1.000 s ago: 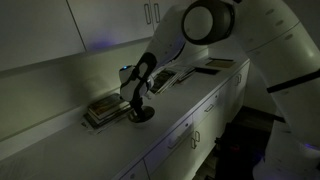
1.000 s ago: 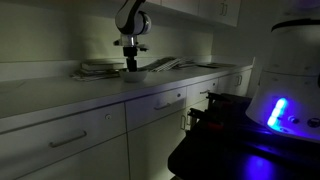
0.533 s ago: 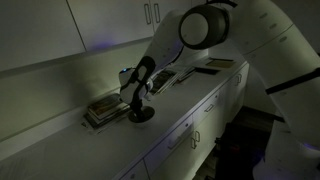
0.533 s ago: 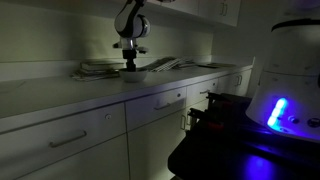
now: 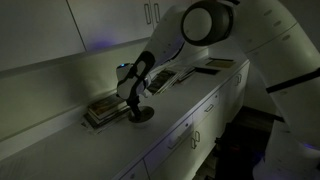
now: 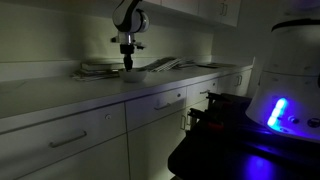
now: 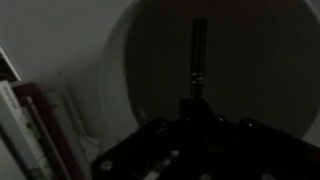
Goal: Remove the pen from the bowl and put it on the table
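In the wrist view the pen (image 7: 198,50) is a thin dark stick that runs straight out from between my fingertips over the dark inside of the bowl (image 7: 122,62). My gripper (image 7: 198,108) is shut on the pen's near end. In both exterior views the gripper (image 5: 136,104) (image 6: 127,64) points down, just above the small bowl (image 5: 142,116) (image 6: 134,76) on the white table (image 5: 195,105) (image 6: 60,97). The pen is too thin and the room too dark to make it out in those views.
A stack of flat books (image 5: 100,110) (image 6: 100,70) (image 7: 25,130) lies right beside the bowl. More flat items (image 5: 200,68) lie further along the countertop. A wall and upper cabinets (image 5: 150,12) close in behind. Drawers with metal handles (image 6: 70,138) run below.
The jaws have shut on the pen, and the gripper has risen a little above the bowl. The bowl and the books have not moved.
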Tool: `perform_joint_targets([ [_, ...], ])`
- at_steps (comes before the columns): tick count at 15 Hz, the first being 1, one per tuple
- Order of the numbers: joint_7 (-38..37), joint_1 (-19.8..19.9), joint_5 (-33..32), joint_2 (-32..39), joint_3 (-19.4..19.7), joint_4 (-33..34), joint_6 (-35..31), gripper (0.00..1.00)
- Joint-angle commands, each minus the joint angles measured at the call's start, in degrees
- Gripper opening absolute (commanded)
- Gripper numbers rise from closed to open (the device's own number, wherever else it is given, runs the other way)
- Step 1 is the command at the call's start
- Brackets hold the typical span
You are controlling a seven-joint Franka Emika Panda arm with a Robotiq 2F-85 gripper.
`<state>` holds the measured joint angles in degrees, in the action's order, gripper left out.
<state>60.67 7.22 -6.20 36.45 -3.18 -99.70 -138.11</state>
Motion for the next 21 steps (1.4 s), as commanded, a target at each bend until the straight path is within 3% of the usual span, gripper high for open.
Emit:
perform_joint_targets([
  [1,-0.1,0.2,-2.6,-5.9,-0.1,-3.0,5.1,0.03],
  [8,-2.2,-1.8,0.1,-13.8,-2.7,-6.5,9.6,0.03],
  [12,-5.8,-5.2,3.0,-12.8,-6.2,-7.4,8.5,0.03],
  [17,-11.0,-9.2,-0.2,-8.4,-6.3,-7.4,5.0,0.03],
  [18,-11.4,-9.3,-0.4,-7.2,-6.4,-7.0,4.3,0.11],
  [19,-11.8,-9.3,-0.6,-6.4,-6.6,-6.6,4.1,0.37],
  [21,-11.9,-8.9,-0.3,-5.8,-6.9,-6.5,2.6,0.44],
])
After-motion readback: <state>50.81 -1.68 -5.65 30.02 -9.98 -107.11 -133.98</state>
